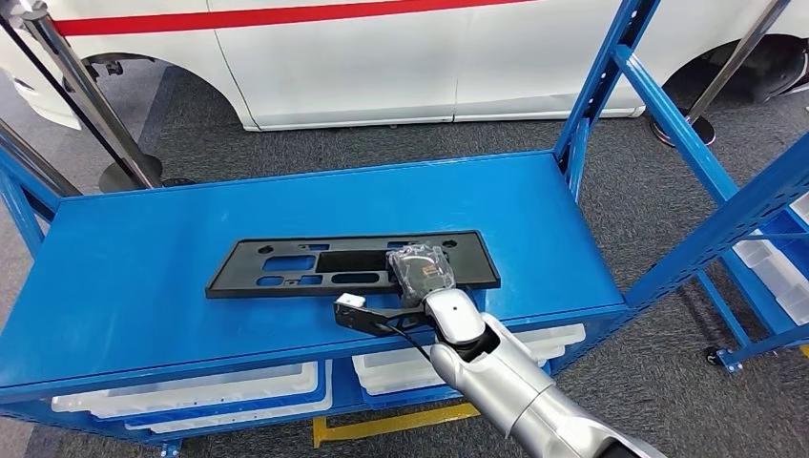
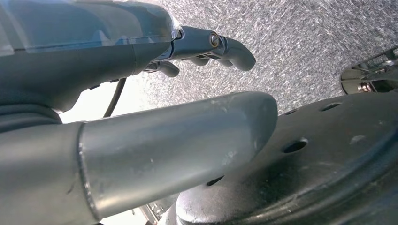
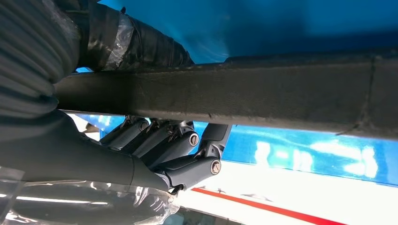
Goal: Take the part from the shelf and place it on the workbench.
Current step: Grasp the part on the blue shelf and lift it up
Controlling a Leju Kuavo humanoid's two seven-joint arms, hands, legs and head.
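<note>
The part [image 1: 286, 267] is a long flat black plastic plate with cut-outs, held above the blue shelf deck [image 1: 134, 239]. My right hand [image 1: 420, 272] sits on the plate's right portion at its near edge. In the right wrist view the plate's edge [image 3: 263, 93] runs as a dark bar, with the thumb [image 3: 131, 44] on one side and the curled fingers [image 3: 159, 145] on the other, so the hand grips it. My left hand [image 2: 141, 93] hangs over grey carpet with its fingers [image 2: 225, 47] stretched out and nothing in it.
Blue uprights [image 1: 611, 67] stand at the shelf's right end. White bins [image 1: 191, 386] sit on the level below. Another blue rack with white bins [image 1: 773, 267] is at the right. A white vehicle [image 1: 382, 57] and stanchion posts [image 1: 124, 172] stand behind.
</note>
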